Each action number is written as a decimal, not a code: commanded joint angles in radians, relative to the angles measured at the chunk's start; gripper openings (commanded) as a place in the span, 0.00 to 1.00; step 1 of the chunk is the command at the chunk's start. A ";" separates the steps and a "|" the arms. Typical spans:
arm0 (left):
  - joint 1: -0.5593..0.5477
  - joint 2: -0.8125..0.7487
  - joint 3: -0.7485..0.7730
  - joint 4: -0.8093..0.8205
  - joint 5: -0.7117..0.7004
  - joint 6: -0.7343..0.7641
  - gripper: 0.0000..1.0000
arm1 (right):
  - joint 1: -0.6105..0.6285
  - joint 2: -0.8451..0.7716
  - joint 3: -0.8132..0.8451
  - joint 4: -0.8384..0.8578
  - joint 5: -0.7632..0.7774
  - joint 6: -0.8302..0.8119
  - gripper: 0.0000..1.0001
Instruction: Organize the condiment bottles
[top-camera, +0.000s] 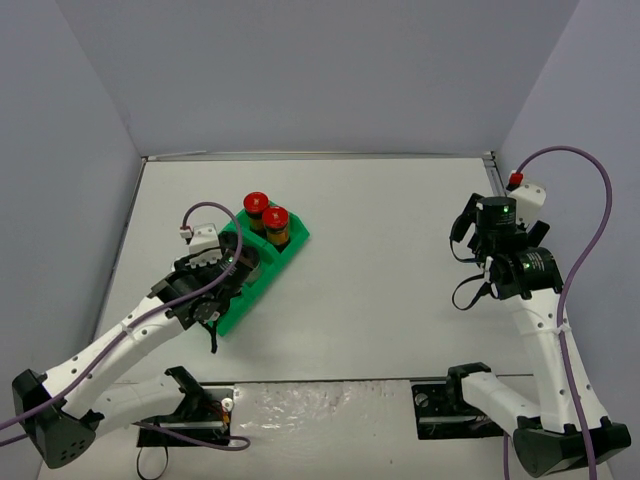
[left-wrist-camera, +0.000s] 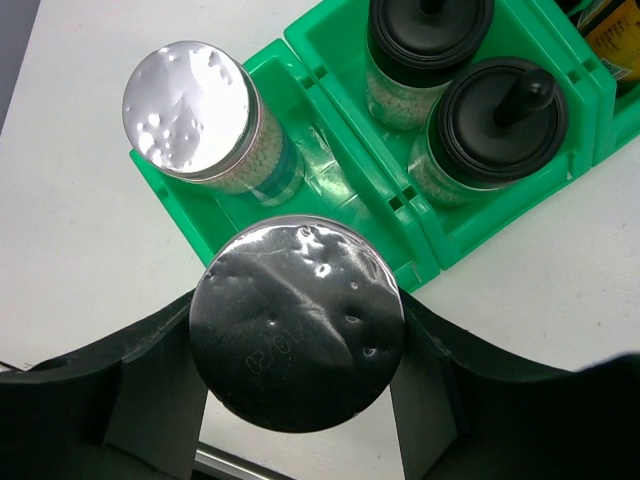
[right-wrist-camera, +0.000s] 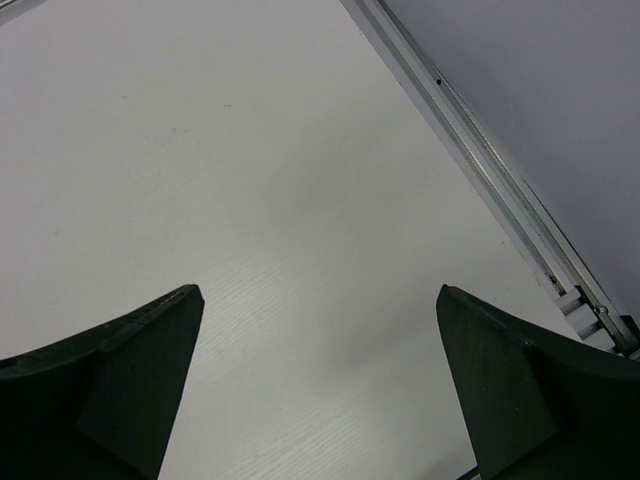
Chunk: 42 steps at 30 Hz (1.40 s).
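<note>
My left gripper (left-wrist-camera: 300, 345) is clamping shut on silver-capped jar (left-wrist-camera: 297, 300), holding it upright at near corner of green tray (left-wrist-camera: 345, 175). Can't tell if jar is resting down or hanging above. Second silver-capped jar (left-wrist-camera: 190, 112) is sitting in tray's end compartment. Two black-capped jars (left-wrist-camera: 503, 122) are standing together in next compartment. Two red-capped jars (top-camera: 256, 203) are sitting at tray's far end. My right gripper (right-wrist-camera: 318, 295) is hanging wide open, gripping nothing, well right of tray over table (right-wrist-camera: 250, 150).

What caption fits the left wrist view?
Left tool shut on a silver-capped jar at the edge of the green tray; another silver-capped jar and two black-capped jars sit inside.
</note>
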 joint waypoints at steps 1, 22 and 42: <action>0.050 -0.025 -0.008 0.097 0.014 0.030 0.00 | 0.004 0.010 0.000 0.045 0.012 -0.008 1.00; 0.151 0.030 -0.097 0.279 0.133 0.068 0.00 | 0.005 0.009 0.000 0.045 0.010 -0.013 1.00; 0.156 0.041 -0.109 0.237 0.108 0.033 0.03 | 0.007 0.017 0.002 0.048 -0.002 -0.014 1.00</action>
